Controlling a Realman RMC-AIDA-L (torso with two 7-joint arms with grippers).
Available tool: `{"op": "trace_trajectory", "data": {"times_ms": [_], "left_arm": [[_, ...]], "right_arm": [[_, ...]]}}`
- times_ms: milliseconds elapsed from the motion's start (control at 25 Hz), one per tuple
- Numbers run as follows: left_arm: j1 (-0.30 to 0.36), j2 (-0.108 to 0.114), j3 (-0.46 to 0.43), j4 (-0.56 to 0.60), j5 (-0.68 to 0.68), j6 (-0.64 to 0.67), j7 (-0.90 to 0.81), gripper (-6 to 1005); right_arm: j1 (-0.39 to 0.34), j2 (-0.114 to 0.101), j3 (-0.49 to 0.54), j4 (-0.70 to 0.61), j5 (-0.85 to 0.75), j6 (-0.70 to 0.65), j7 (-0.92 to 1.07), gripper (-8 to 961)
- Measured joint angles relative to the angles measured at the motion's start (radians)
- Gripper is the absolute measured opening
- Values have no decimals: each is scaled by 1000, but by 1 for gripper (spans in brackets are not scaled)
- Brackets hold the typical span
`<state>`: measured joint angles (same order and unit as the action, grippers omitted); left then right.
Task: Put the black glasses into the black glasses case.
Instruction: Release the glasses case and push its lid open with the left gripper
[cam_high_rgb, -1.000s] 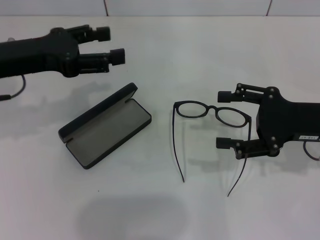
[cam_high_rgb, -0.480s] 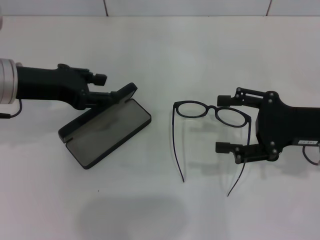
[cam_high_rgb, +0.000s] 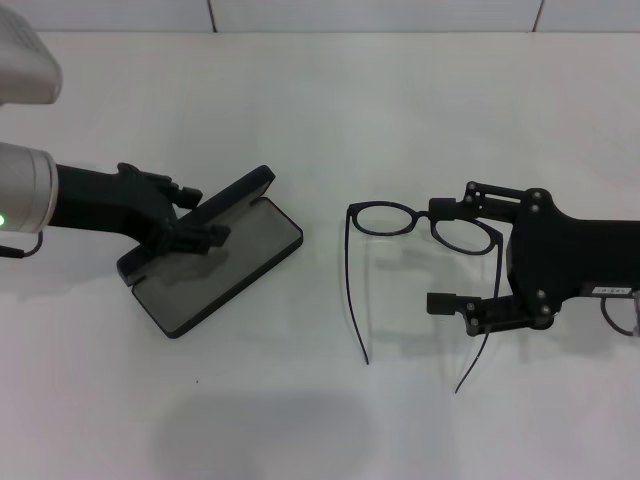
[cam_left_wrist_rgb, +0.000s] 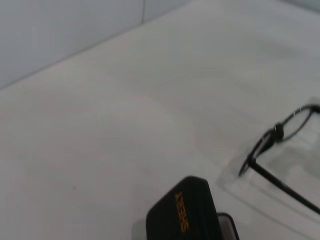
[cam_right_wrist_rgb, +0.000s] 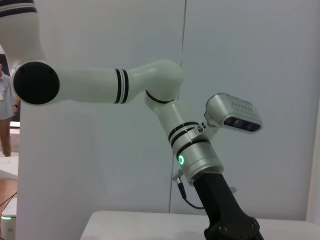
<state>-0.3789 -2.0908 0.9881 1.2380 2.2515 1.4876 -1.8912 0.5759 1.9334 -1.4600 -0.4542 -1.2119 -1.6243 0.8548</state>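
The black glasses case (cam_high_rgb: 210, 255) lies open toward the left side of the bench, about midway between the far and near edges, grey lining up and its lid raised on the far side; the left wrist view shows the lid's outer face with orange lettering (cam_left_wrist_rgb: 182, 212). The left gripper (cam_high_rgb: 190, 228) is over the middle of the case's lid, fingers still apart and closing over the lid and lining, but whether they actually pinch the case I cannot tell. The black glasses (cam_high_rgb: 425, 222) rest unfolded on the bench right of centre, well apart from the case, lenses toward the far edge and both temple arms running toward the near edge. The right gripper (cam_high_rgb: 447, 252) comes in from the right edge with fingers spread wide, the far finger in line with the right lens, the near one with the right temple arm, but that end of the frame lies on the bench well below them. I judge this to be the grasp step: the left arm closing its fingers at the case's lid while the right lines up on the glasses. The next move calls for coming down and shutting gently on the thin frame near the hinge, lifting level, carrying it left and laying it into the lining.
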Motion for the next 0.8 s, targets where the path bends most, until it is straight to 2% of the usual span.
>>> {"op": "trace_trajectory", "data": {"times_ms": [440, 800], "left_arm": [[-56, 9, 7, -26, 89, -14, -147, 481], [-73, 7, 7, 23, 64, -27, -125, 290]], "right_arm": [[2, 3, -3, 0, -2, -5, -9, 858], [-6, 12, -1, -10, -36, -6, -14, 858]]}}
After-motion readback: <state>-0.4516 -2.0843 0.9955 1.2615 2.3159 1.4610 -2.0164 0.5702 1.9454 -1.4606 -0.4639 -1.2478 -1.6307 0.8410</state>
